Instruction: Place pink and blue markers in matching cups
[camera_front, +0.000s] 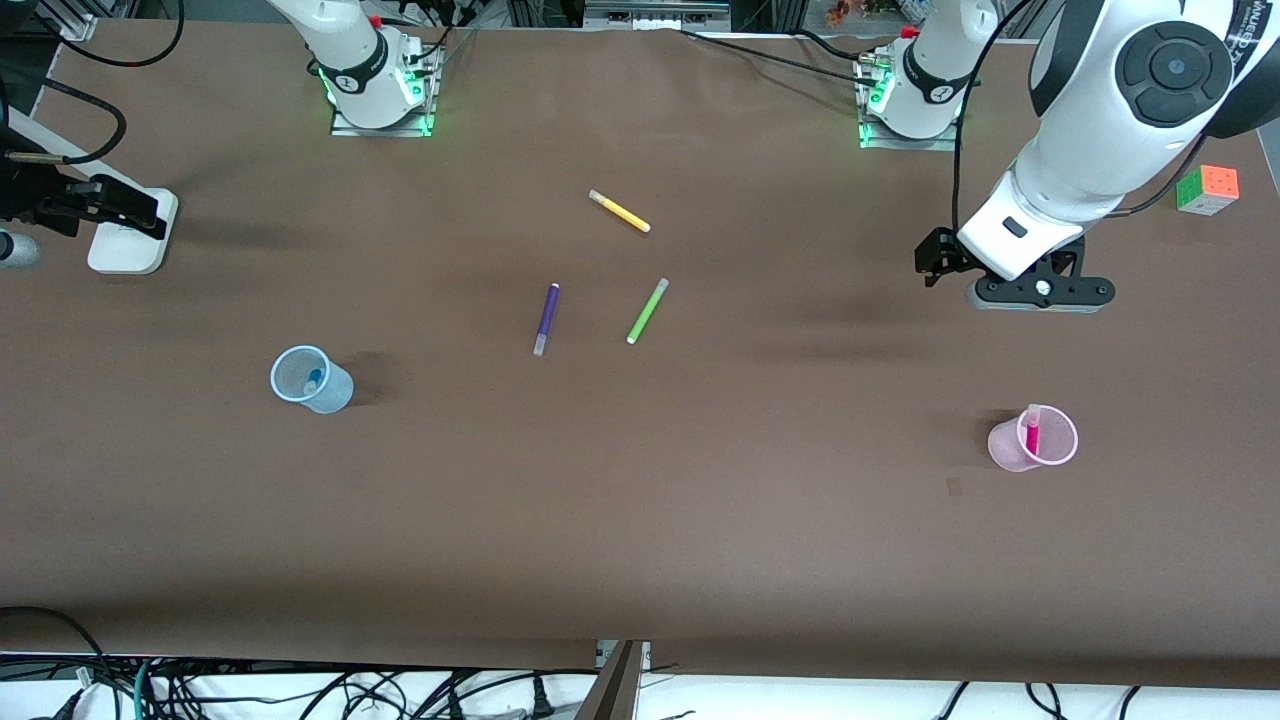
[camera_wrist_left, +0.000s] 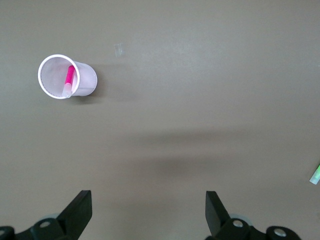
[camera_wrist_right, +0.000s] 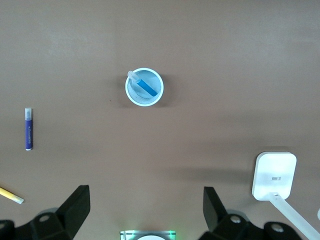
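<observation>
1. Stretching under everything, the brown desk is carrying the cups and the spare pens.
2. The left claw is hanging over bare desk toward the left arm's end, its fingers spread wide in the left wrist view and gripping nothing.
3. The right claw is hanging spread and empty too, over the desk's right-arm end.
4. The pink cup is holding the pink marker, which is leaning against its rim.
5. The blue cup is holding the blue marker, so the task is looking finished.
6. The risk now: a low claw sweep is liable to knock a light cup over, spilling its marker.
</observation>
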